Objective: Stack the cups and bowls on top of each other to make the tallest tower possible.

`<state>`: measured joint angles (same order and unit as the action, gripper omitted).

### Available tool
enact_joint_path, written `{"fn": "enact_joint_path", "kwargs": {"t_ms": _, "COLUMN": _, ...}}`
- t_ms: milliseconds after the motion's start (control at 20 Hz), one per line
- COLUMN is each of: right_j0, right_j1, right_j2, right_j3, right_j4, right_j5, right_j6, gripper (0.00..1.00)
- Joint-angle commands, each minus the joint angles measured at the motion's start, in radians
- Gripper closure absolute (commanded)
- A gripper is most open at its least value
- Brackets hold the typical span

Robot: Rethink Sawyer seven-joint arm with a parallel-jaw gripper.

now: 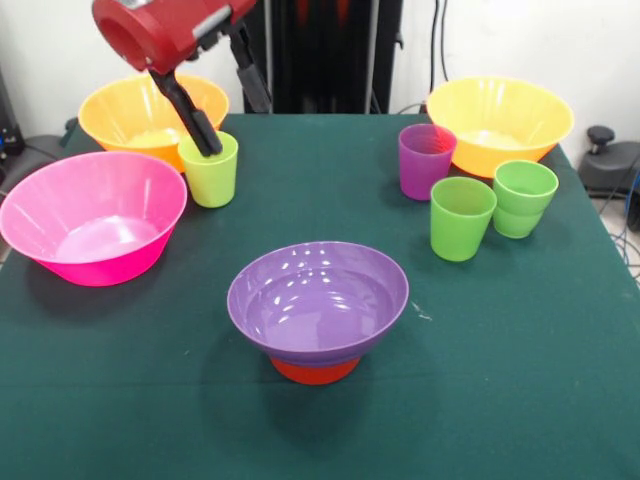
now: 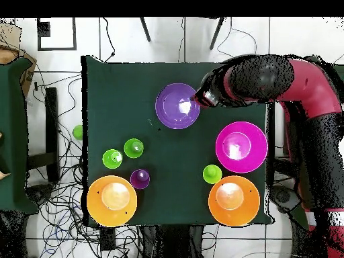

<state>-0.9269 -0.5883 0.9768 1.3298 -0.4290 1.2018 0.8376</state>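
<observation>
A purple bowl (image 1: 318, 295) sits on a small orange bowl (image 1: 315, 371) at the table's middle front; it also shows in the overhead view (image 2: 177, 105). A yellow-green cup (image 1: 212, 172) (image 2: 212, 174) stands alone between the pink bowl (image 1: 95, 215) and an orange-yellow bowl (image 1: 140, 112). My gripper (image 1: 238, 130) hangs tilted and high, open and empty. One black finger (image 1: 195, 118) overlaps the yellow-green cup's rim in the front view. In the overhead view the arm's end (image 2: 203, 95) is beside the purple bowl, apart from that cup.
A second orange-yellow bowl (image 1: 500, 120), a translucent purple cup (image 1: 425, 160) and two green cups (image 1: 462, 217) (image 1: 523, 197) stand in a group at the right. A small green round thing (image 2: 78, 132) lies just beyond the table's edge in the overhead view.
</observation>
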Motion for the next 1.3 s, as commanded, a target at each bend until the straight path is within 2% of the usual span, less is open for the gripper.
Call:
{"fn": "enact_joint_path", "kwargs": {"t_ms": 50, "right_j0": 0.086, "right_j1": 0.061, "right_j2": -0.106, "right_j3": 0.081, "right_j4": -0.048, "right_j5": -0.065, "right_j6": 0.087, "gripper": 0.0}}
{"fn": "enact_joint_path", "kwargs": {"t_ms": 150, "right_j0": 0.104, "right_j1": 0.035, "right_j2": -0.108, "right_j3": 0.069, "right_j4": -0.034, "right_j5": -0.039, "right_j6": 0.082, "gripper": 0.0}}
{"fn": "enact_joint_path", "kwargs": {"t_ms": 400, "right_j0": 0.151, "right_j1": 0.026, "right_j2": -0.122, "right_j3": -0.025, "right_j4": 0.009, "right_j5": 0.109, "right_j6": 0.039, "gripper": 0.0}}
{"fn": "enact_joint_path", "kwargs": {"t_ms": 700, "right_j0": 0.157, "right_j1": 0.042, "right_j2": -0.13, "right_j3": -0.047, "right_j4": 0.018, "right_j5": 0.099, "right_j6": 0.014, "gripper": 0.0}}
{"fn": "enact_joint_path", "kwargs": {"t_ms": 1050, "right_j0": 0.173, "right_j1": 0.063, "right_j2": -0.145, "right_j3": -0.142, "right_j4": -0.004, "right_j5": 0.171, "right_j6": -0.047, "gripper": 0.0}}
{"fn": "enact_joint_path", "kwargs": {"t_ms": 1300, "right_j0": 0.164, "right_j1": 0.069, "right_j2": -0.144, "right_j3": -0.151, "right_j4": -0.031, "right_j5": 0.141, "right_j6": -0.077, "gripper": 0.0}}
